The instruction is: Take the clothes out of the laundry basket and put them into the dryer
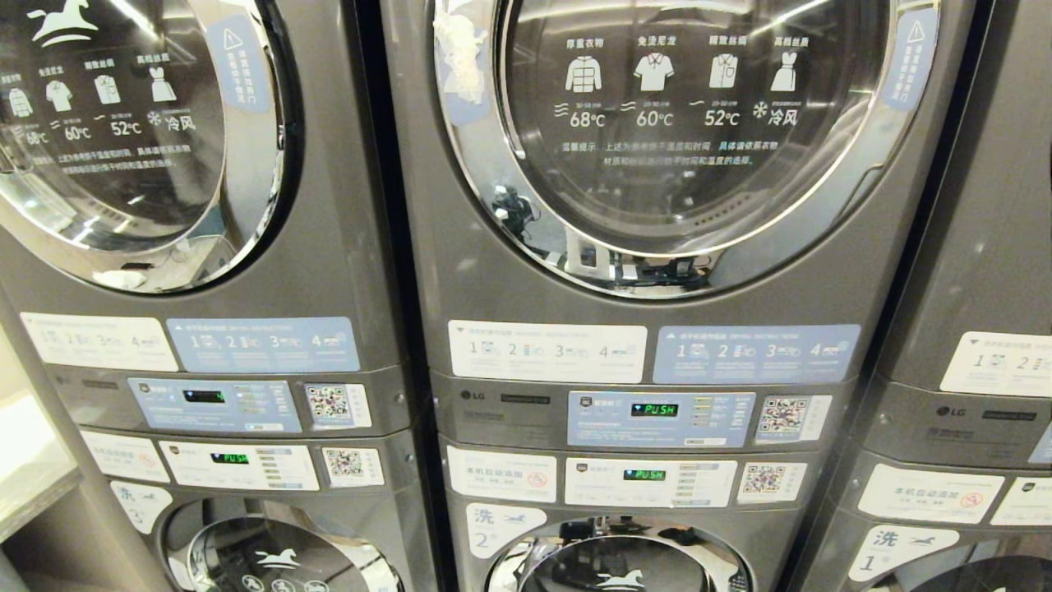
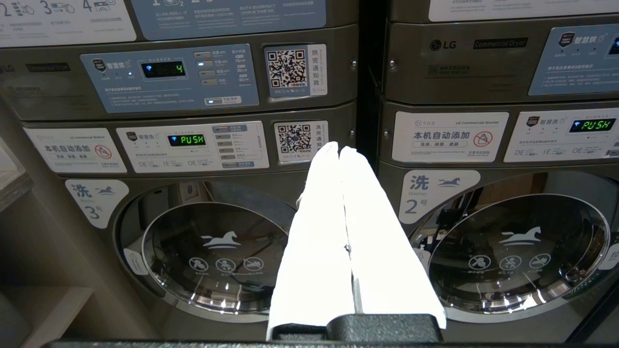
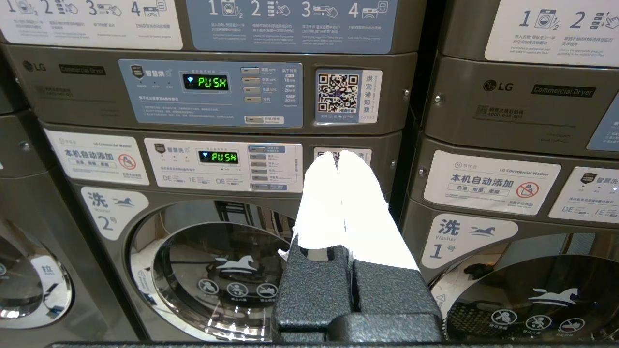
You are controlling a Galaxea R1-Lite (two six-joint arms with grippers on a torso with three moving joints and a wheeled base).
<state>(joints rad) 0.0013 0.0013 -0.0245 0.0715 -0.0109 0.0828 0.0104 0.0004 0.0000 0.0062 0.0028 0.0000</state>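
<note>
The middle dryer [image 1: 460, 271] fills the head view, its round chrome-rimmed glass door [image 1: 690, 123] closed. Neither arm shows in that view. In the left wrist view my left gripper [image 2: 338, 149] points level at the gap between two stacked machines, its white fingers [image 2: 319, 232] pressed together with nothing between them. My right gripper [image 3: 337, 154] is likewise shut and empty, pointing at the washer control panel [image 3: 222, 164] below the dryer panel [image 3: 213, 92]. The laundry basket and the clothes are out of view.
Stacked grey machines stand side by side: another dryer [image 1: 345, 205] on the left and one [image 1: 978, 247] on the right. Washers with round doors [image 1: 616, 567] sit under them. A pale counter ledge [image 1: 29, 469] juts in at the far left.
</note>
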